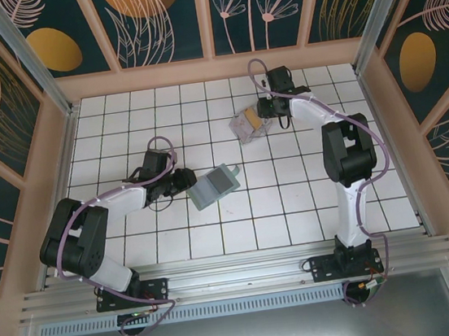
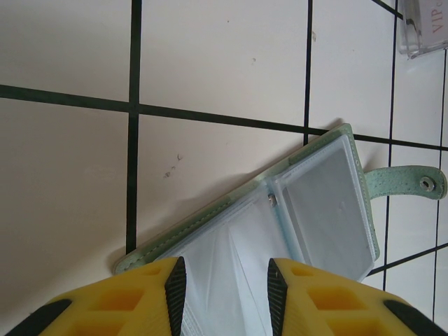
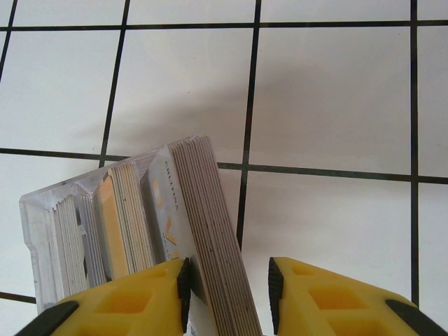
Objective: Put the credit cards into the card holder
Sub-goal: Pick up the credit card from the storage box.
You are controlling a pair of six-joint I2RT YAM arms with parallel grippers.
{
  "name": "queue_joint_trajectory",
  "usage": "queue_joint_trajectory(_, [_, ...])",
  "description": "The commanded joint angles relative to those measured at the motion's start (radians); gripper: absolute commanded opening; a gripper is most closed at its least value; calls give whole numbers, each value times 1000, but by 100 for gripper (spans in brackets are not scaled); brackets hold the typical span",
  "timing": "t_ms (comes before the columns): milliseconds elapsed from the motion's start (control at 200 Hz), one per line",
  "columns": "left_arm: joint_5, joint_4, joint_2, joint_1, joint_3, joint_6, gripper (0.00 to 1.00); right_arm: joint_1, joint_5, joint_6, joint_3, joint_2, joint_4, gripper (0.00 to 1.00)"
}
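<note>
The card holder [image 1: 214,185] lies open on the tiled floor, sage-green outside with clear leaves inside [image 2: 315,203]. My left gripper [image 1: 187,181] sits at its left end; in the left wrist view the clear leaves fill the gap between the left gripper [image 2: 225,280] pads. The credit cards [image 1: 249,122] stand on edge in a clear case at the back. In the right wrist view a pale stack of cards [image 3: 210,210] leans between the fingers of my right gripper [image 3: 227,280]. Its left pad touches the stack; a narrow gap is left at the right pad. A yellow-orange card [image 3: 112,224] stands further left.
The holder's green strap with a metal snap [image 2: 413,183] points right. The clear case [image 3: 42,231] holds several more cards. A corner of that case [image 2: 423,28] lies beyond the wallet. Wooden walls [image 1: 65,138] ring the white tiled floor.
</note>
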Motion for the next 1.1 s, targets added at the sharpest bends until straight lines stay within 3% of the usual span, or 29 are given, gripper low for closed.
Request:
queue_joint_trajectory(0, [21,12,19,5,23,14,39,-4,11,-21,4,-50,-35,34])
queue_joint_trajectory(556, [29,12,28,5,31,14,39,31,38,-37,36,-55,-63,10])
queue_joint_trajectory(1096, [20,0,17,5,36,20,39,38,-21,-13,15,-151,-45,3])
